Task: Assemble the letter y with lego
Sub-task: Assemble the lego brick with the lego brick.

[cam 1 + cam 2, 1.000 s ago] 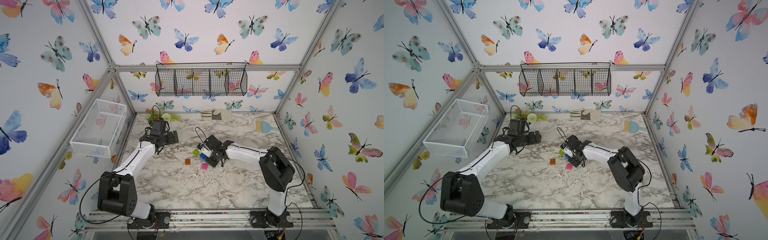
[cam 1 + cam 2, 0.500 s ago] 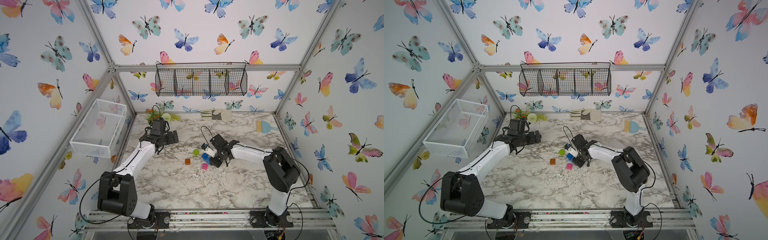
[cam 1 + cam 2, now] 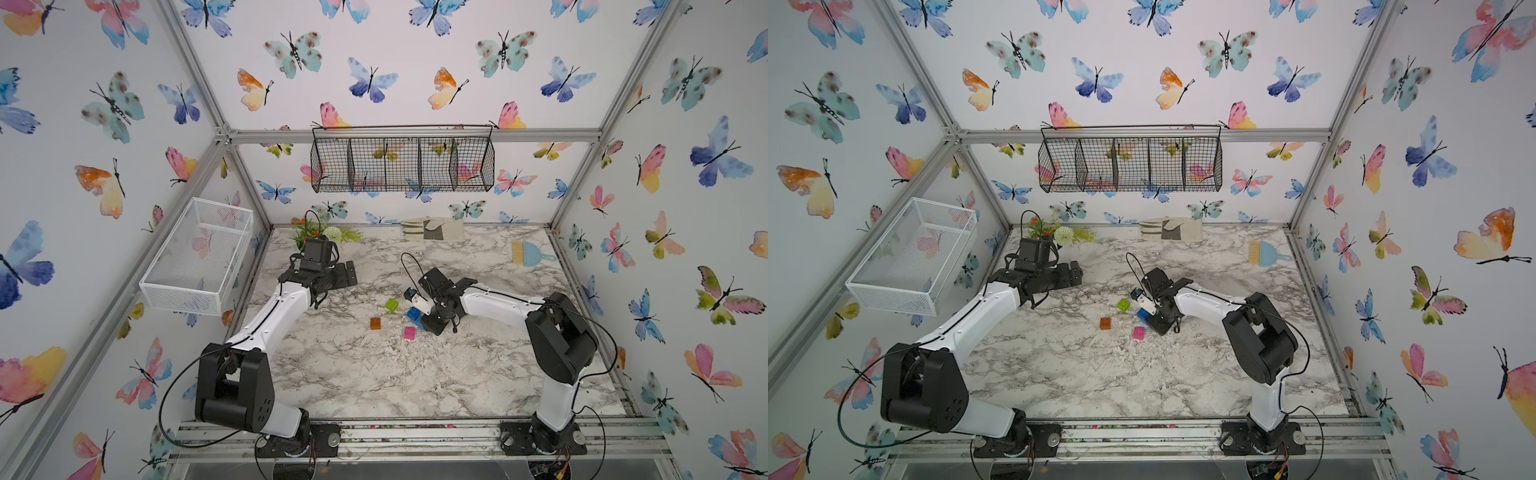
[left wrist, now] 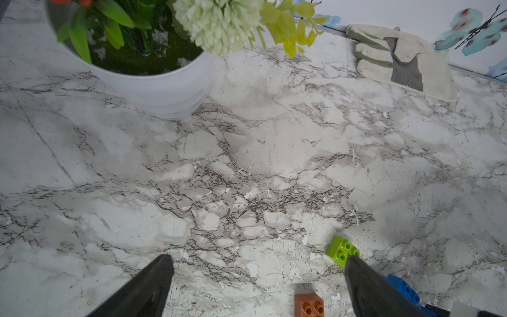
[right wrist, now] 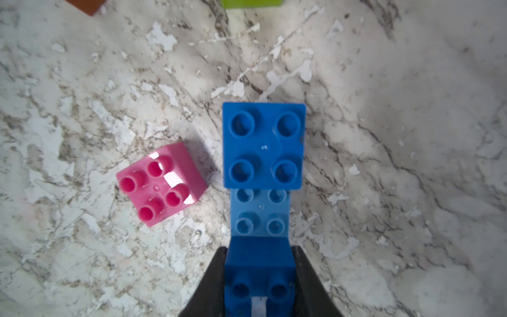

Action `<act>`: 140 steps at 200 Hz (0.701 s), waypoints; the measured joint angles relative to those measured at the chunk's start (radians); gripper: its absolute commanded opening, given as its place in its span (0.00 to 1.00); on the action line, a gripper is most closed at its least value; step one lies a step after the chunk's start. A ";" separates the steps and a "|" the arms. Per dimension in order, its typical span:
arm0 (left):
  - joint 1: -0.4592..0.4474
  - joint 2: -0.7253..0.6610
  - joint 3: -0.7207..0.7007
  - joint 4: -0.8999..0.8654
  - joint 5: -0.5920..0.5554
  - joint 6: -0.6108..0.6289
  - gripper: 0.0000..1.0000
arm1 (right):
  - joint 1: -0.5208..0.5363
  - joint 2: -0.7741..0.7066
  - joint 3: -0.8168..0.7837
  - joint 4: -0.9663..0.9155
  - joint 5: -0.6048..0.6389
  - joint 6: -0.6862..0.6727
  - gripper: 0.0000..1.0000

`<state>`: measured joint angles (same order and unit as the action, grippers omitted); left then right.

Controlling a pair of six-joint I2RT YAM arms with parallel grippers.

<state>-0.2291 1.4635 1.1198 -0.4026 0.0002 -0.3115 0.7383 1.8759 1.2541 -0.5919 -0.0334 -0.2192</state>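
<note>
- Clamping a small blue brick (image 5: pixel 259 263), the right gripper (image 5: pixel 259 254) holds the blue lego stack (image 5: pixel 263 145) at mid-table, just beside the pink brick (image 5: pixel 162 184).
- Loose nearby lie the green brick (image 3: pixel 391 305) and the orange brick (image 3: pixel 375 323), not touching.
- The left gripper (image 4: pixel 257 258) hangs spread wide, holding nothing, near the flower pot (image 4: pixel 153 87) by the back edge.
- Bare marble table (image 3: pixel 374 382) runs from the bricks to the front rail (image 3: pixel 415 432).

On the grey-veined white marble tabletop (image 3: pixel 374 374) lie a small orange studded brick (image 3: pixel 375 323), a lime green brick (image 3: pixel 391 305) and a pink brick (image 3: pixel 409 333), apart; the right gripper (image 3: pixel 425 319) meets the blue plastic bricks (image 3: pixel 413 314).
</note>
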 measured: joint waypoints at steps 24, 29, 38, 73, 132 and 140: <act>0.000 0.000 0.000 0.000 0.000 0.000 0.98 | 0.000 -0.008 0.000 -0.041 0.011 0.001 0.49; 0.000 0.000 0.000 0.000 0.000 0.000 0.98 | 0.000 -0.008 0.000 -0.051 0.011 0.004 0.50; 0.000 0.000 0.000 0.000 0.000 0.000 0.98 | 0.000 -0.008 0.000 -0.068 0.014 0.001 0.53; 0.000 0.000 0.000 0.000 0.000 0.000 0.98 | 0.000 -0.009 0.000 -0.079 0.009 0.011 0.56; 0.000 0.000 0.000 0.000 0.000 0.000 0.98 | 0.000 -0.005 0.061 -0.050 -0.053 0.028 0.54; 0.000 0.000 0.000 0.000 0.000 0.000 0.98 | 0.000 0.002 0.070 -0.048 -0.056 0.029 0.54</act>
<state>-0.2291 1.4635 1.1198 -0.4026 -0.0002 -0.3115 0.7383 1.8774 1.3243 -0.6395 -0.0898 -0.1898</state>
